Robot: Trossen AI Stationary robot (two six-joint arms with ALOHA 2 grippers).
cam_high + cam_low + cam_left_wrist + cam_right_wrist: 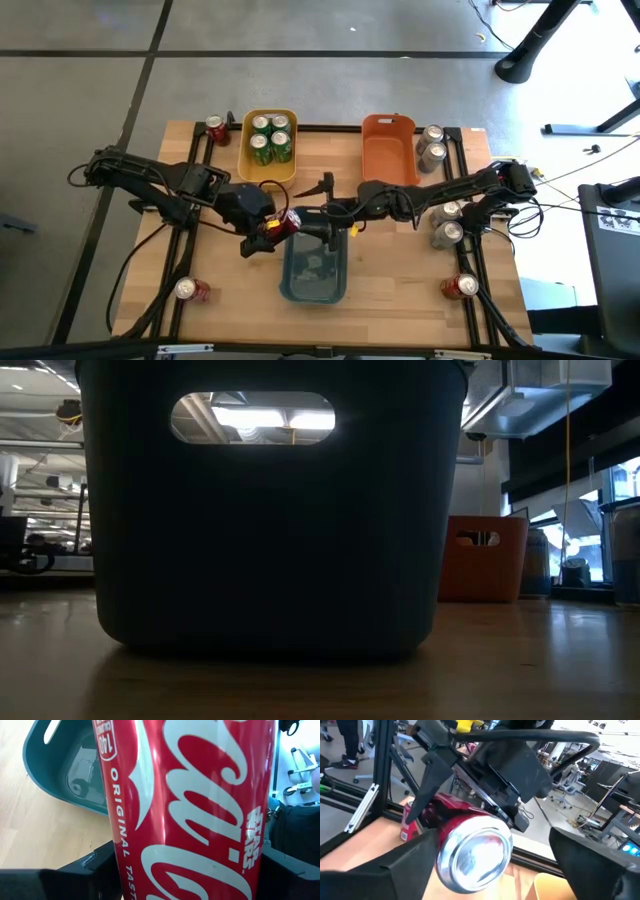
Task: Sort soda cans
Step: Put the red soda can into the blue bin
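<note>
We see 3 bins on the table (400,290). The yellow bin (268,172) at 11 o'clock holds 4 green cans (271,137). The orange bin (389,160) at 1 o'clock looks bare inside. The grey bin (314,285) at 6 o'clock has no can that we can see. The left gripper (282,224) holds a red can (289,222) on its side, just above the grey bin's 11 o'clock corner. The right gripper (322,222) has its fingers wide, 1 on each side of that can's silver top. Grey cans (432,146) and other red cans (460,288) sit near the table's edges.
</note>
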